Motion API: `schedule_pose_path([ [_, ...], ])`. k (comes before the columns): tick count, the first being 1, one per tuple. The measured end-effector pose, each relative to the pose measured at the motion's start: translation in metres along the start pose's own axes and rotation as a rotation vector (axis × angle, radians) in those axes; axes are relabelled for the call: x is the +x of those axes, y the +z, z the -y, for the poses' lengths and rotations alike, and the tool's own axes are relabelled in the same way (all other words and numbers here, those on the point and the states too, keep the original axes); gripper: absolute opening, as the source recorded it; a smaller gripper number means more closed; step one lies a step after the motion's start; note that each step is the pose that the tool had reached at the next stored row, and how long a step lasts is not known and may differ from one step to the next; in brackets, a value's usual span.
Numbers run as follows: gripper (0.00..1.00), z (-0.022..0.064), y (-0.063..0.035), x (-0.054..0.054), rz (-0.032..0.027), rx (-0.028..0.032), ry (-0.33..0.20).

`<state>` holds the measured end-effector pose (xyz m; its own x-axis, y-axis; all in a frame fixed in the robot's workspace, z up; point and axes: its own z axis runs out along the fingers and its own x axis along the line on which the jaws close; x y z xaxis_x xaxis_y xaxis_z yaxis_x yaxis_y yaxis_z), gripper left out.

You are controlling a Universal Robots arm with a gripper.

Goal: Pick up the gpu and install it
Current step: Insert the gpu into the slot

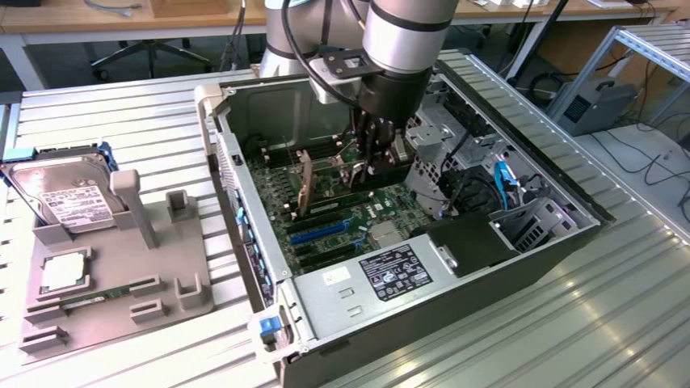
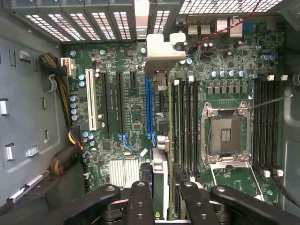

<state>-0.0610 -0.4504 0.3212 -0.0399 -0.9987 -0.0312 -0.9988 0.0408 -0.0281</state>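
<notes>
Standing on edge, the gpu (image 2: 161,154) is a thin card with its silver bracket (image 2: 161,51) toward the slotted rear wall of the open computer case (image 1: 356,303). My gripper (image 2: 161,201) is shut on it, one black finger (image 2: 140,199) on each side. The card hangs over the motherboard (image 2: 122,70), just beside the blue slot (image 2: 149,108); I cannot tell whether it touches a slot. In the exterior view my gripper (image 1: 361,170) reaches down into the case and the gpu's brownish back (image 1: 305,182) shows toward that view's left.
A CPU socket (image 2: 224,136) and memory slots (image 2: 185,122) lie beside the card. Cable bundles (image 2: 63,98) run along one case wall. Outside the case, a grey fixture plate (image 1: 108,319) carries a silver hard drive (image 1: 65,198), a processor (image 1: 63,271) and a memory stick (image 1: 92,297).
</notes>
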Motion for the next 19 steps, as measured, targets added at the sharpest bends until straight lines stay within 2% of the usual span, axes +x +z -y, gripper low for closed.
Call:
schedule_pose_path([
  [19, 0.27, -0.0008, 0.0009, 0.0034, 0.0000, 0.0000, 0.000],
])
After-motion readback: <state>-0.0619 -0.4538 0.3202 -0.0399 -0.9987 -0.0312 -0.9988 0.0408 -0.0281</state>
